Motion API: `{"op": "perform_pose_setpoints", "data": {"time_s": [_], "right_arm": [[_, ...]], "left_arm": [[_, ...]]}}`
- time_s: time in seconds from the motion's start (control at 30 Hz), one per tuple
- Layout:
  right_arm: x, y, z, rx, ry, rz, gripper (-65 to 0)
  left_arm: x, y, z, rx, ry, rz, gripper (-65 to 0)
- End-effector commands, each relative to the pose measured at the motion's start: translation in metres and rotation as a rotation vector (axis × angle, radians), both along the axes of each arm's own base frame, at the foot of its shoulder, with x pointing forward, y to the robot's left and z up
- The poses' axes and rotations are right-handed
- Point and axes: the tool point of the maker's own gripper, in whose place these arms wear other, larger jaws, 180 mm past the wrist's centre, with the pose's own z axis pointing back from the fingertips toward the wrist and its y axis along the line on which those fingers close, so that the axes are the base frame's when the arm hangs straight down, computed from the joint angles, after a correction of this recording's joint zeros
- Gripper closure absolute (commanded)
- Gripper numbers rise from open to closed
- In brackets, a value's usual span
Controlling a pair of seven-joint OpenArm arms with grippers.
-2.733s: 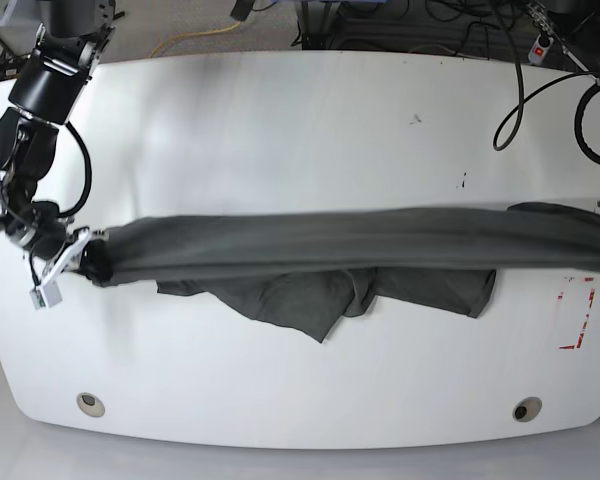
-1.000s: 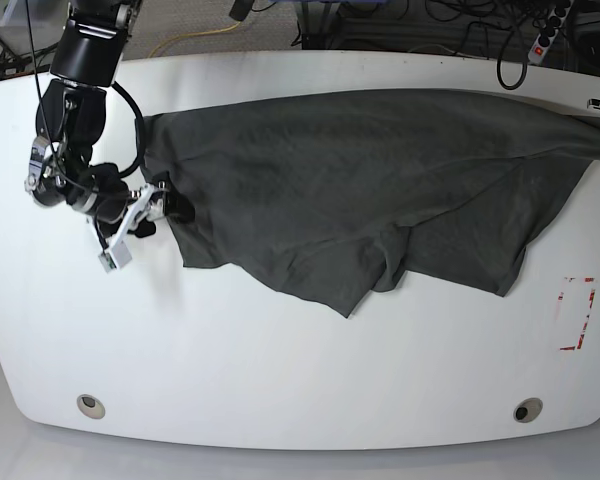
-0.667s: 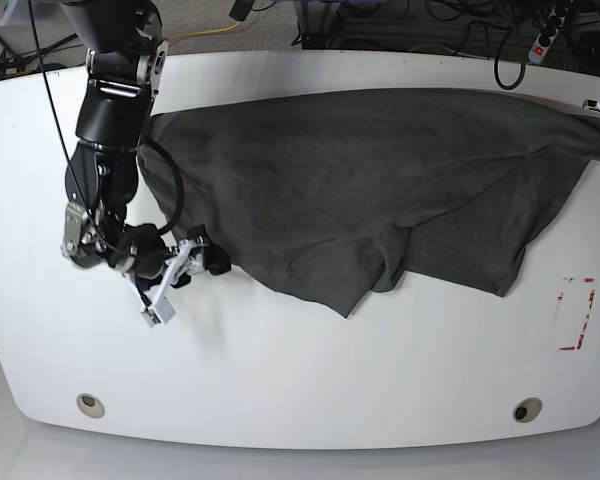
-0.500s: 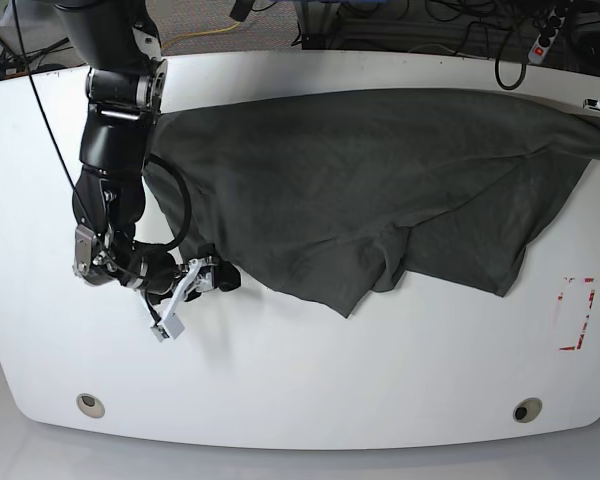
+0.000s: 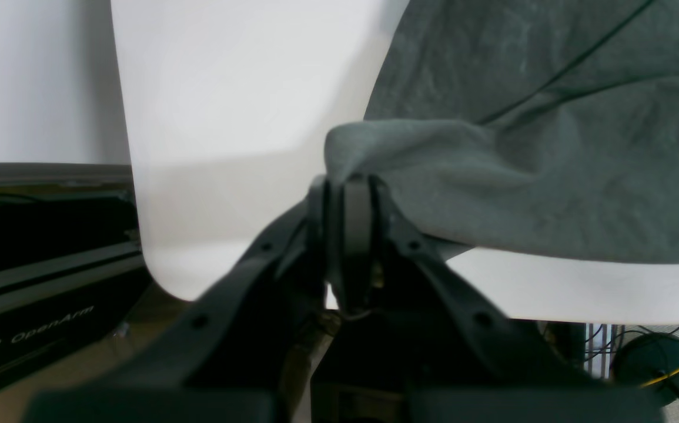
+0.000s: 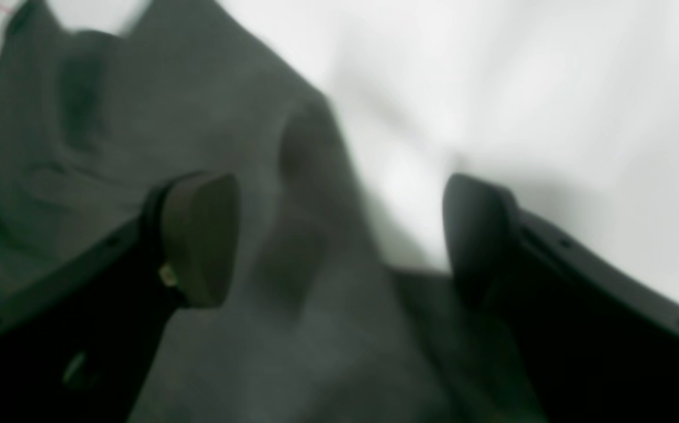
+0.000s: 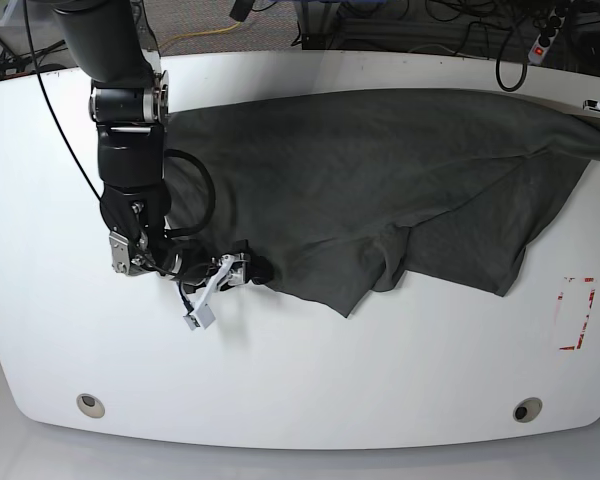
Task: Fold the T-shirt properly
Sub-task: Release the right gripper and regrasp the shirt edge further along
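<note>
Spread in soft, matte creases over the far half of a glossy white counter (image 7: 310, 380): the large charcoal grey-green T-shirt (image 7: 380, 180), near hem sagging to a ragged point. At that near hem, the right end effector (image 7: 242, 273), dark rounded pads spread wide astride a fabric ridge, gripping nothing. At the far edge, the left end effector (image 5: 348, 194), black tapered fingers pinched tight on a bunched fold of cloth.
</note>
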Motion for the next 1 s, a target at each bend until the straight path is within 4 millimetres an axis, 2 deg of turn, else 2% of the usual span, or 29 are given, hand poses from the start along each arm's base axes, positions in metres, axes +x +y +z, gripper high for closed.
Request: {"op": "perform_pose_setpoints", "data": {"time_s": [0.0, 0.1, 0.27, 0.33, 0.4, 0.47, 0.53, 0.57, 0.67, 0.7, 0.73, 0.8, 0.93, 0.97], "right_arm": [[0.010, 0.000, 0.010, 0.018, -0.022, -0.006, -51.7], [0.007, 0.019, 0.009, 0.033, -0.018, 0.024, -51.7], [0.001, 0.036, 0.005, 0.021, -0.008, 0.073, -51.7], [-0.003, 0.051, 0.004, 0.021, -0.003, 0.104, -51.5], [-0.004, 0.054, 0.004, 0.022, -0.002, 0.112, -49.9], [-0.004, 0.054, 0.004, 0.022, -0.003, 0.111, -43.1], [-0.003, 0.055, 0.005, 0.029, -0.005, 0.108, -32.2], [-0.003, 0.055, 0.005, 0.029, -0.007, 0.109, -23.5], [0.001, 0.055, 0.012, 0.027, -0.029, 0.110, -3.8], [0.004, 0.056, 0.019, 0.026, -0.058, 0.116, 0.0], [0.007, 0.057, 0.028, 0.024, -0.086, 0.121, 0.0], [0.001, 0.056, 0.032, 0.013, -0.104, 0.132, 0.0], [-0.001, 0.030, 0.055, -0.018, -0.172, 0.094, 0.0], [-0.003, 0.022, 0.060, -0.035, -0.190, 0.086, 0.0]], "left_arm": [[0.007, 0.004, 0.013, 0.030, -0.031, -0.016, -0.3], [0.007, 0.004, 0.013, 0.030, -0.031, -0.016, -0.3], [0.007, 0.004, 0.014, 0.030, -0.032, -0.016, -0.3], [0.007, 0.004, 0.014, 0.030, -0.032, -0.016, -0.3], [0.007, 0.004, 0.014, 0.030, -0.032, -0.016, -0.3], [0.008, 0.004, 0.014, 0.030, -0.034, -0.016, -0.3], [0.008, 0.004, 0.014, 0.030, -0.034, -0.016, -0.3], [0.008, 0.004, 0.014, 0.030, -0.034, -0.016, -0.3], [0.008, 0.003, 0.014, 0.029, -0.033, -0.019, -0.3], [0.009, 0.002, 0.013, 0.028, -0.032, -0.023, -0.3], [0.013, -0.003, 0.012, 0.023, -0.035, -0.038, -0.3], [0.023, -0.010, 0.013, 0.017, -0.049, -0.063, -0.1], [0.033, -0.012, 0.013, 0.050, -0.039, -0.077, -0.1], [0.041, -0.015, 0.014, 0.061, -0.042, -0.090, -0.1]]}}
